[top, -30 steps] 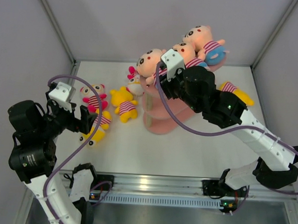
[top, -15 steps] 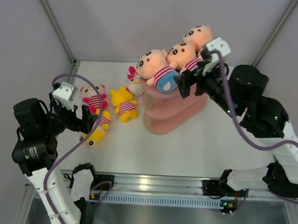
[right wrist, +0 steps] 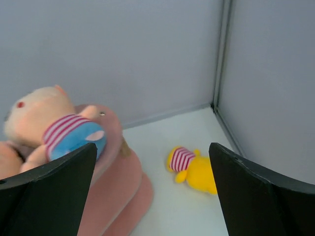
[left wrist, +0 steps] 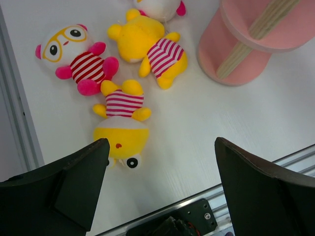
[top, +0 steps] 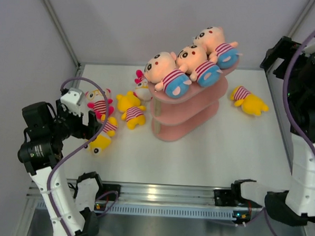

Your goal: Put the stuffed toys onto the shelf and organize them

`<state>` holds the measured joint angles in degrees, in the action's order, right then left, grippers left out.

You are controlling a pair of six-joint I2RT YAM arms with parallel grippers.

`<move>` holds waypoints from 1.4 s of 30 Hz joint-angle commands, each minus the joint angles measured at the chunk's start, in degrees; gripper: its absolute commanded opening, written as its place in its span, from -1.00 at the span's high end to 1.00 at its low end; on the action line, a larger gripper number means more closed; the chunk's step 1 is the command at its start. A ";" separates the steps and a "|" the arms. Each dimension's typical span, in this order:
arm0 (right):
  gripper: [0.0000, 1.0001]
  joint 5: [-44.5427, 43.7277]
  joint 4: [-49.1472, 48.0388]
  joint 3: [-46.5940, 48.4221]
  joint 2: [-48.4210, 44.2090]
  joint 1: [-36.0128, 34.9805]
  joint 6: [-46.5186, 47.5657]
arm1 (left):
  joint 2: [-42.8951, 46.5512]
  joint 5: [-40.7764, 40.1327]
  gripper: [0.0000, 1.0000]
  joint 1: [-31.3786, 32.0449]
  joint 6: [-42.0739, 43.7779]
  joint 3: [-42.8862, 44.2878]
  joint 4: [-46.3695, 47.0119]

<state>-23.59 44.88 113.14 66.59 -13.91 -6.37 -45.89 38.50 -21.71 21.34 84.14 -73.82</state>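
Observation:
The pink shelf (top: 185, 117) stands mid-table. Three peach stuffed toys in striped shirts and blue shorts (top: 165, 73) (top: 196, 61) (top: 217, 42) lie across its top tier. A yellow toy (top: 248, 100) lies right of the shelf. Left of it are a white-faced pink toy (top: 97, 101), a yellow bear (top: 130, 107), a face-up yellow toy (top: 101, 137) and a small white toy (top: 142, 88). My left gripper (left wrist: 161, 147) hovers open near the face-up yellow toy (left wrist: 120, 125). My right gripper (right wrist: 152, 147) is open and empty, raised at the right, with the yellow toy (right wrist: 194, 169) below.
Grey walls close in the table on the left, back and right. A metal rail (top: 164, 195) runs along the near edge by the arm bases. The shelf's two lower tiers (left wrist: 246, 44) hold nothing that I can see.
My right gripper opened and pulled up and away to the right from the shelf top, leaving the front peach toy lying there. The left arm moved down a little.

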 commanded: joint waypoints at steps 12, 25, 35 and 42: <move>-0.82 25.97 -24.74 -38.07 16.54 34.04 -25.18 | -1.83 -4.14 -0.88 -0.17 6.87 -10.13 1.58; -0.82 33.59 -34.59 -38.87 37.64 39.40 -25.71 | -9.56 -0.98 -0.94 -0.08 9.42 -10.49 1.66; 0.85 39.15 -36.27 -41.86 38.65 39.49 -27.12 | -12.82 -0.36 -0.89 -0.08 7.13 -11.98 3.33; 1.00 33.98 -28.30 -41.87 16.41 35.20 -17.66 | -13.09 -1.67 -0.83 0.09 5.81 -15.05 4.39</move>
<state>13.08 14.90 67.85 96.62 24.60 -31.18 -59.37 36.32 -21.71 27.66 69.80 -71.99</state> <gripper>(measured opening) 0.037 0.918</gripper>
